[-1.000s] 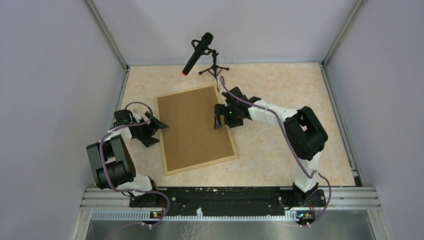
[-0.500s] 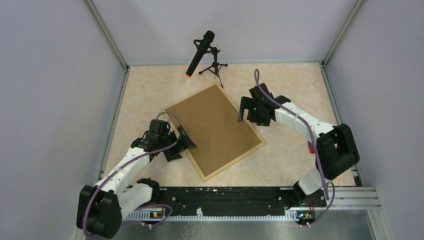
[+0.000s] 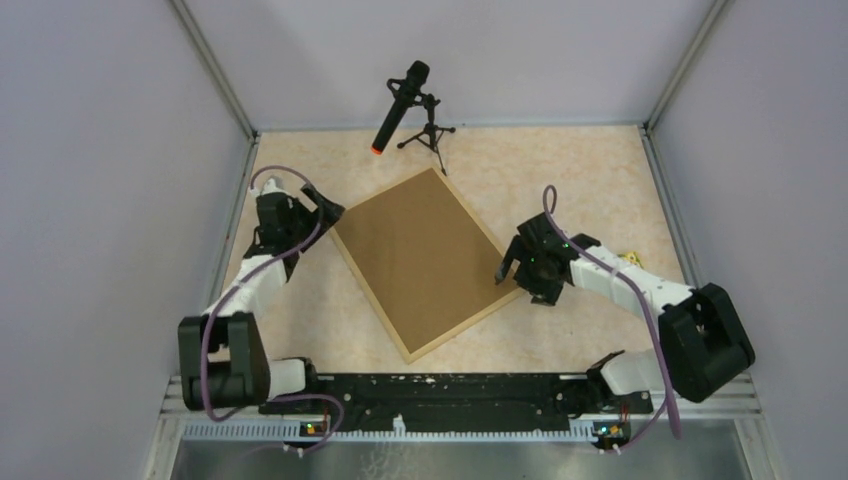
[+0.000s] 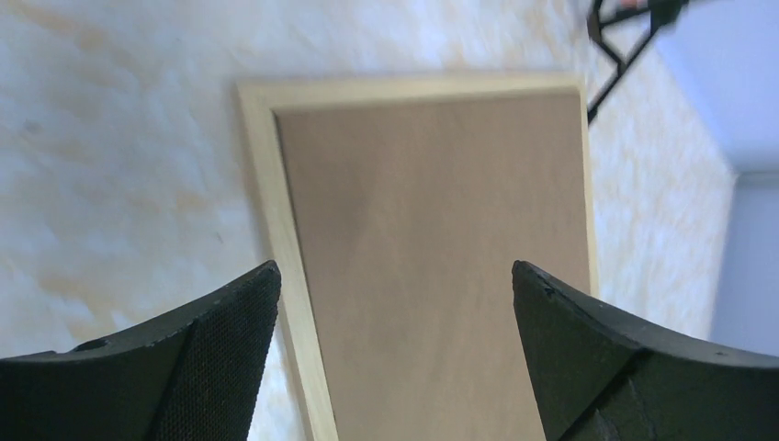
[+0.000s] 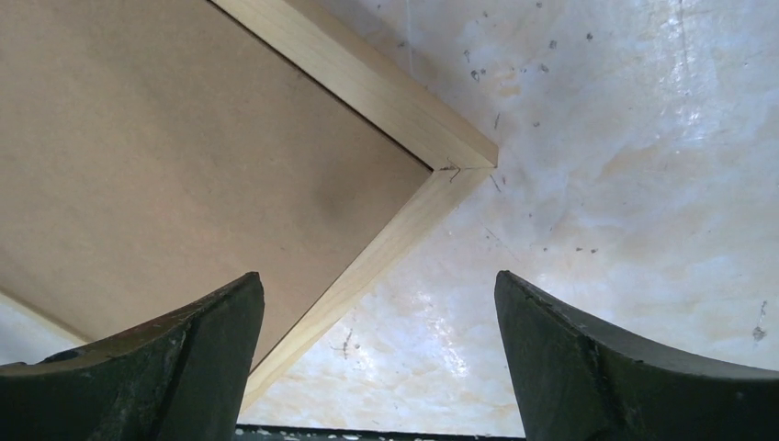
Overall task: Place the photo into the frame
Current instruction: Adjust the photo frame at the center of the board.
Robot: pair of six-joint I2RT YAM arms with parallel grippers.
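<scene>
Claws both gape, holding nothing: left claw has swung to the frame's upper-left corner, right claw to its right corner. Frame lies back-up mid-picture, backing board on; photo likely on the table at right, partly under the right arm.

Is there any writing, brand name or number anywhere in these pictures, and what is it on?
No text can be read in any view.
The brown backing board and the wooden frame around it are blank.
The microphone shows no legible marking at this size.
The table bears only its marbled pattern and scuffs.
</scene>
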